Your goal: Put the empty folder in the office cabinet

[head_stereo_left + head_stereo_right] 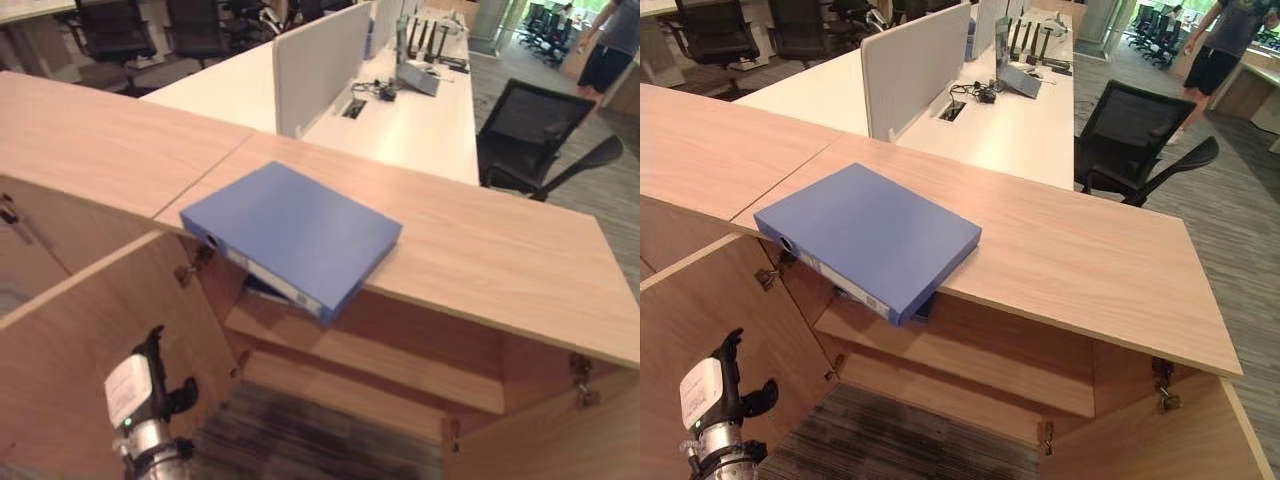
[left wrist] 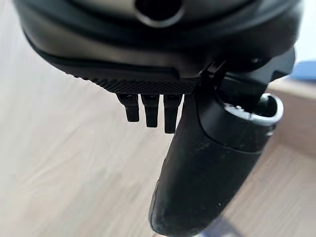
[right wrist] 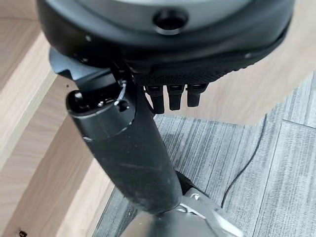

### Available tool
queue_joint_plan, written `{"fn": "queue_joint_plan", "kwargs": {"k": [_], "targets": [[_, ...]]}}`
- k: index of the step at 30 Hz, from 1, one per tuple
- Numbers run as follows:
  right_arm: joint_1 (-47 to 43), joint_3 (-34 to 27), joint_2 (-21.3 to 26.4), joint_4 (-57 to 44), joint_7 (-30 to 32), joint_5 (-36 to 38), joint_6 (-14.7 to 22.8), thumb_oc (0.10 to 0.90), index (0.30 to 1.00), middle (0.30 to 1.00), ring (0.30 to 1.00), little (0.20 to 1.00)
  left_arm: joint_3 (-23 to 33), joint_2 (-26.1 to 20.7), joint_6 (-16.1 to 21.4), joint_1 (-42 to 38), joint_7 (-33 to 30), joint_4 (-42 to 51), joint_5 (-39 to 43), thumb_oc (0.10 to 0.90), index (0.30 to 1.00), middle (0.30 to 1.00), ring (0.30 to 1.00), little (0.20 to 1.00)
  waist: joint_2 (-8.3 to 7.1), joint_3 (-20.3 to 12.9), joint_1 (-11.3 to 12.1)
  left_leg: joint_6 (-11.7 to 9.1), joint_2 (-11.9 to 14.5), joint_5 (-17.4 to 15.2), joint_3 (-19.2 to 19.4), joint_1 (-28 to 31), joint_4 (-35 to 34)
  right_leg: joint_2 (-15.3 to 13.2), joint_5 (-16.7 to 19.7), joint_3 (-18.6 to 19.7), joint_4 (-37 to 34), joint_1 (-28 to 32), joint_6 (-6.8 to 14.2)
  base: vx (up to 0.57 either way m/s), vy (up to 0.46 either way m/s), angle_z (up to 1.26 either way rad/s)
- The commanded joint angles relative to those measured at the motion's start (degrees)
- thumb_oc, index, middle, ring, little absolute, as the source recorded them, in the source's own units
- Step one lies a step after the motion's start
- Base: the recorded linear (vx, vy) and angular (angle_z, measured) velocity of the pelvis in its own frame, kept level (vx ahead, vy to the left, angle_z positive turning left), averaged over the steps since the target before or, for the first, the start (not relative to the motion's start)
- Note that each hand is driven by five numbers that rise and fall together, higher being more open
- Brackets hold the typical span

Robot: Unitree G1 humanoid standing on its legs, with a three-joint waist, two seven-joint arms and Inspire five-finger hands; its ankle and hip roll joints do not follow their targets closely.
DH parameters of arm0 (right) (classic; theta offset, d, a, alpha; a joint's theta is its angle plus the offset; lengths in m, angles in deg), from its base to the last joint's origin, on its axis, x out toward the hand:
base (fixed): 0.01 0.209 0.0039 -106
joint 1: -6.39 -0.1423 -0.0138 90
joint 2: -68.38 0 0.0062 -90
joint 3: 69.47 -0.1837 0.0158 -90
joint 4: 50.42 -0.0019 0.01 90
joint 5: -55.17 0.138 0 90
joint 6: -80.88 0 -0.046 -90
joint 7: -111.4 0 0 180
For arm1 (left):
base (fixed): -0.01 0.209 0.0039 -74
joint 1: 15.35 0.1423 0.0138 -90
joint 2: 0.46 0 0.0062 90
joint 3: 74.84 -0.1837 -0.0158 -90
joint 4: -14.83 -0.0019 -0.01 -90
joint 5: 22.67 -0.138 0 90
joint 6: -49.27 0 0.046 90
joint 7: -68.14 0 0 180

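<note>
The left hand (image 1: 160, 385) hangs low by the open left cabinet door (image 1: 90, 340), its fingers (image 2: 148, 108) loosely curled and clasping nothing; the blue folder (image 1: 290, 235) lies flat on the wooden top of the cabinet (image 1: 480, 250), one corner jutting past the front edge above the open shelf (image 1: 370, 350); the right hand (image 3: 170, 54) hangs over grey carpet (image 3: 276, 163) beside the cabinet, fingers (image 3: 170, 96) likewise relaxed, gripping nothing; a black chair (image 1: 540, 140) stands behind, a person (image 1: 610, 45) farther off.
</note>
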Motion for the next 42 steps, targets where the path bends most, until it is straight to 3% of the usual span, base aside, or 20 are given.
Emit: {"fn": "queue_joint_plan", "kwargs": {"k": [1, 3, 5, 10, 16, 29, 42], "targets": [[-3.5, 2.2, 2.7, -0.3, 0.4, -1.0, -0.1, 0.8, 0.9, 0.9, 0.9, 0.9, 2.8, -4.0, 2.6, -6.5, -5.8, 9.0, -5.2, 0.8, 0.9, 0.9, 0.9, 0.9, 0.9, 0.4, -0.1, -4.9, 2.6, -0.8, -1.4, -2.7, -0.2, -0.5, -9.1, 1.9, 1.5, 8.1, 4.5, 0.02, -0.032, 0.0], [-3.7, 2.0, 2.8, -0.4, 0.1, 0.0, -0.4, 0.8, 0.9, 0.9, 0.9, 0.9, 3.3, -6.0, 2.2, -7.8, -5.9, 10.9, -6.2, 0.8, 0.9, 0.9, 0.9, 0.9, 1.24, 0.5, -0.3, -4.9, 2.6, -0.8, -1.4, -2.7, -0.2, -0.4, -9.2, 2.1, 1.8, 7.9, 4.4, 0.0, 0.0, 0.0], [-4.0, 1.8, 3.4, -1.0, -0.5, 1.4, -0.3, 0.8, 0.9, 0.9, 0.9, 0.9, 3.1, -11.1, 2.4, -9.6, -5.0, 14.4, -9.8, 0.8, 0.9, 0.9, 0.9, 0.9, 1.94, 0.6, -0.9, -5.0, 2.7, -0.7, -1.2, -2.8, -0.2, -0.3, -9.2, 2.2, 1.9, 7.7, 4.5, 0.0, 0.0, 0.0], [-3.9, 2.4, 3.8, -1.7, -1.6, 1.5, -0.3, 0.8, 0.9, 0.9, 0.9, 0.9, 3.3, -15.3, 3.2, -9.9, -2.8, 18.1, -12.5, 0.8, 0.9, 0.9, 0.9, 0.9, 2.74, 0.6, -1.6, -5.1, 2.8, -1.0, -0.8, -2.5, -0.2, -0.2, -9.3, 2.4, 1.9, 7.5, 4.4, 0.0, 0.002, -0.01], [-4.1, 2.5, 5.0, -2.6, -2.7, 1.4, -0.3, 0.8, 0.9, 0.9, 0.9, 0.9, 2.8, -21.2, 7.3, -10.6, 2.4, 22.7, -11.0, 0.8, 0.9, 0.9, 0.9, 0.9, 4.29, 0.6, -3.2, -5.3, 2.8, -1.0, -0.3, -2.7, -0.2, -0.3, -9.3, 2.9, 1.9, 7.0, 4.5, 0.0, 0.0, 0.0], [-3.4, -0.8, 5.1, -1.3, -2.8, 4.6, -0.5, 0.8, 0.9, 0.9, 0.9, 0.9, 2.0, -23.0, 8.6, -10.2, 5.3, 21.0, -8.9, 0.8, 0.9, 0.9, 0.9, 0.9, 5.62, 0.2, -5.2, -5.3, 2.7, -1.4, 0.7, -2.3, -0.2, -0.5, -9.0, 3.6, 1.0, 7.5, 4.7, 0.0, 0.006, -0.03], [-2.5, -3.5, 4.5, -1.1, -2.9, 9.4, -0.4, 0.8, 0.9, 0.9, 0.9, 0.9, 0.5, -22.9, 9.0, -11.4, 7.0, 20.0, -8.3, 0.8, 0.9, 0.9, 0.9, 0.9, 5.62, 0.3, -6.6, -5.3, 2.8, -1.9, 1.4, -1.7, -0.2, -0.5, -8.8, 4.5, 0.8, 7.6, 4.7, 0.0, 0.007, -0.04]]}}
